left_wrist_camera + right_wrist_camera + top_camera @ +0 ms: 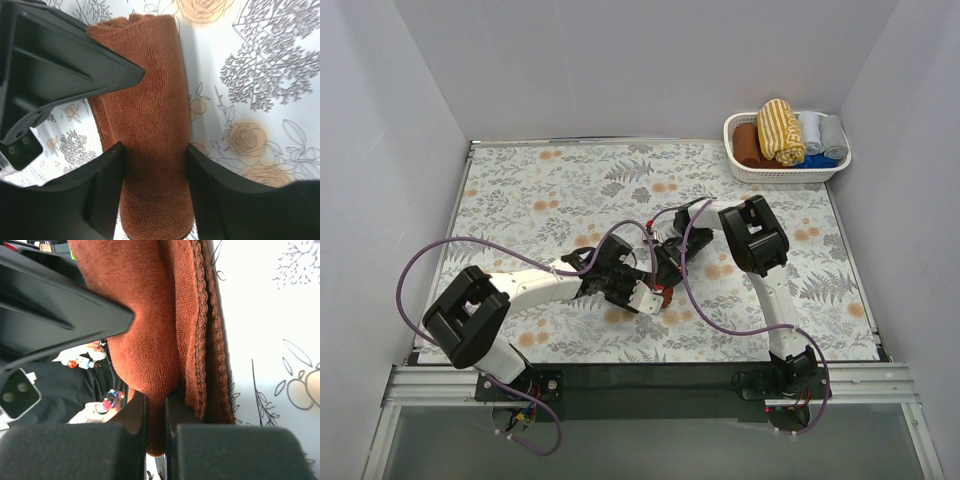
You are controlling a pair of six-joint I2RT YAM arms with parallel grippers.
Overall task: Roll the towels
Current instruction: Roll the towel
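- The rust-brown towel [155, 125] lay at the middle of the counter [520, 190], where the two arms met. Most of what the wrist views showed of it was already wound into a thick roll.
- The left end effector [155, 147] straddled that roll with its jaws pressed against both flanks — gripping at middling width rather than squashing it flat.
- The right end effector [155, 400] was nearly closed, pinching a thin fold of the same towel. The stitched hem [200, 340] ran just beside its jaws.
- To do this step well, I judged that the pinch should be light and the two arms should turn together, so the layers stacked evenly. A pull from one arm alone would probably cone the roll or drag the hem loose (soft pile gives, then springs back).
- The loose hem looked like the part to tuck under last, so the roll's own weight could pin it.
- Crowding was the main obstacle — both wrists worked over one small spot, and the purple cables [730, 328] looped close by.
- The white basket [740, 172] sat at the far right corner, well apart and not in the way. It held the mustard-yellow striped towel [780, 130], already rolled, along with a brown roll [748, 145], grey rolls [823, 132] and blue rolls [817, 158].
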